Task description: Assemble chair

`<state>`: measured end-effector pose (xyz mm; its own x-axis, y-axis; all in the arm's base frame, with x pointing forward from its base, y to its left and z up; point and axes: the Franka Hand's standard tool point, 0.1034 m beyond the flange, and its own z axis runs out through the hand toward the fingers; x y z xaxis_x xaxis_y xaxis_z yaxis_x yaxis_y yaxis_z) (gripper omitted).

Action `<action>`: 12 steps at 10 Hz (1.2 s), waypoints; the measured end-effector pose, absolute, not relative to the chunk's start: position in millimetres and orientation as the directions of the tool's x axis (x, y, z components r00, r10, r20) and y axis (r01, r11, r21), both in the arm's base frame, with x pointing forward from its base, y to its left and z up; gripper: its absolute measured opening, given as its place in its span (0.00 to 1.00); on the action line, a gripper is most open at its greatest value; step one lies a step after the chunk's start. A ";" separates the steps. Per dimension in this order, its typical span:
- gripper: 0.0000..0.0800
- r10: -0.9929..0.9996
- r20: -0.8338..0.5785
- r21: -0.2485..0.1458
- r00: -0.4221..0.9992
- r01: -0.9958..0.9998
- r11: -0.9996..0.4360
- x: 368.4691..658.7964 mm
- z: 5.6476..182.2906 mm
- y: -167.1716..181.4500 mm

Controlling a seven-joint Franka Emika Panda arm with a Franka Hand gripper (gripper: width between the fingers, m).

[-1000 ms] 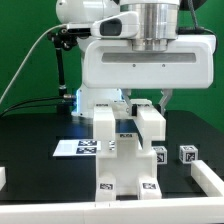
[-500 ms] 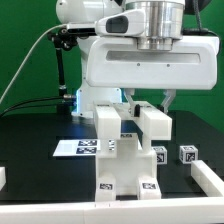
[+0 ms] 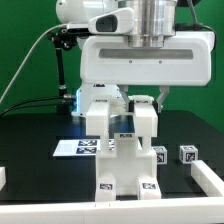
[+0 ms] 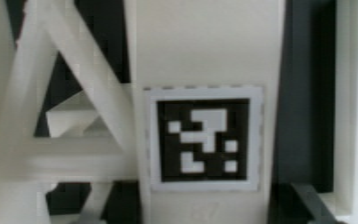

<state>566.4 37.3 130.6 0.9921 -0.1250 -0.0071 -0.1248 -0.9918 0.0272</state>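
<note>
The chair (image 3: 124,150) stands upright near the front middle of the black worktop (image 3: 40,125), its long axis vertical; two tall white uprights rise side by side from a wider base, with a narrow dark gap between them; small marker tags show on the base's front corners and on the inner faces. The end effector (image 3: 145,101) hangs directly over the uprights, its dark fingers (image 3: 160,98) closed on the top of the upright on the exterior view's right, gripping it. The wrist view is filled by a white chair face bearing one marker tag (image 4: 204,136), very close. Behind the chair, toward the exterior view's left, lies the marker board (image 3: 78,148); two small tagged white blocks (image 3: 186,154) sit just beside the chair on the exterior view's right; a white part (image 3: 211,181) lies at the right edge.
</note>
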 end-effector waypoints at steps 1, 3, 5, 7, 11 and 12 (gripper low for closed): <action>0.36 -0.103 0.025 0.024 0.994 -0.104 -0.994 571.2 130.4 38.1; 0.36 -0.092 0.052 0.021 0.994 -0.093 -0.995 574.8 130.8 42.7; 0.36 -0.081 0.065 0.019 0.995 -0.082 -0.996 576.5 130.8 46.7; 0.36 -0.083 0.058 0.019 0.995 -0.084 -0.996 575.4 130.9 47.4; 0.36 -0.081 0.058 0.019 0.995 -0.083 -0.996 573.3 131.2 47.1; 0.36 -0.080 0.051 0.016 0.995 -0.081 -0.997 566.1 133.4 47.6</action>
<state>566.1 47.6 133.4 0.9955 -0.0802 0.0512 -0.0811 -0.9966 0.0159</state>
